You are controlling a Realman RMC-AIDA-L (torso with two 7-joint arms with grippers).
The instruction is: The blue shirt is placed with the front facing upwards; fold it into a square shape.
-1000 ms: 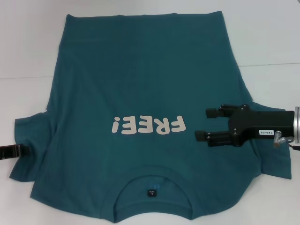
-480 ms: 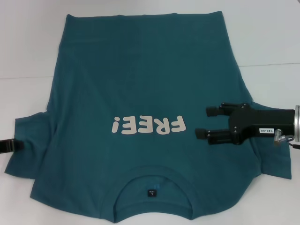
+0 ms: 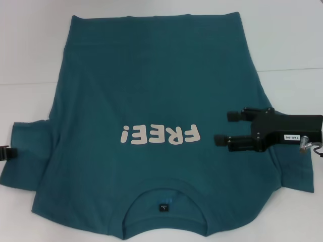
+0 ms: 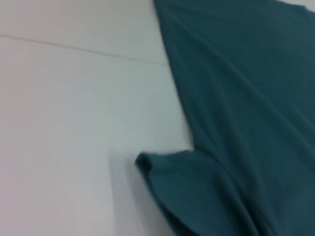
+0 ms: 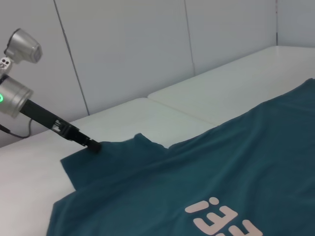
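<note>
Shirt [image 3: 151,101] lying flat, unfolded, on surface [image 3: 287,40]; left tool [image 3: 6,153] touching left sleeve, grip unclear; right tool [image 3: 226,127] hovering open, empty; all folding remaining.

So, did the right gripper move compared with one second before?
Yes. The right gripper, open above the blue shirt, drew back toward the robot's right, away from the "FREE!" print, and slightly farther from the collar.

Head view looking steeply down on the whole blue shirt [image 3: 146,101] spread on the white tabletop [image 3: 287,40], left wrist view close above its left sleeve, right wrist view low, facing across the print toward the left hand [image 5: 93,145], all three sharing that sleeve
</note>
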